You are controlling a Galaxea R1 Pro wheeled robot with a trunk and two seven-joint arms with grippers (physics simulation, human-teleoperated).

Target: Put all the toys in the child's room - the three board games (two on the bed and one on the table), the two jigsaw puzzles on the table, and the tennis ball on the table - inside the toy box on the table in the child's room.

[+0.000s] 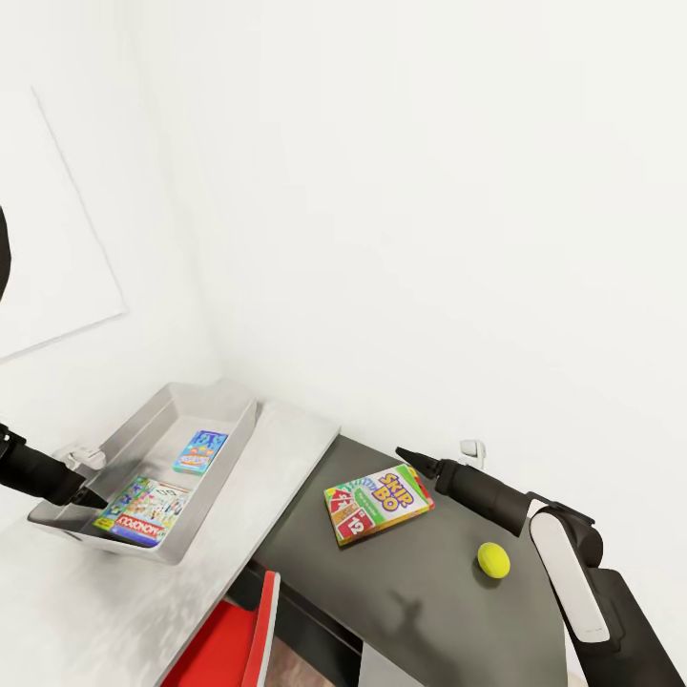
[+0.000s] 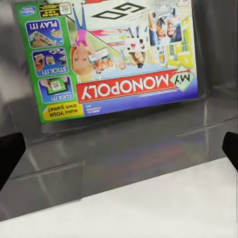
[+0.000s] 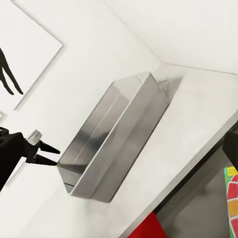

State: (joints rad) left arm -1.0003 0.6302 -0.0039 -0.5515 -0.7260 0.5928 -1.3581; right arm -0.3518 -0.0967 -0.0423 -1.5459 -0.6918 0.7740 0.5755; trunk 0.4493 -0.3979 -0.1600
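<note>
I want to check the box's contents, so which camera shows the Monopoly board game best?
The left wrist view: the Monopoly board game lies close up in the toy box, its print legible. The head view shows it small near the left gripper. In the right wrist view, the box wall hides it.

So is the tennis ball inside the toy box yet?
No, the tennis ball lies on the dark-grey side unit, apart from the toy box.
</note>
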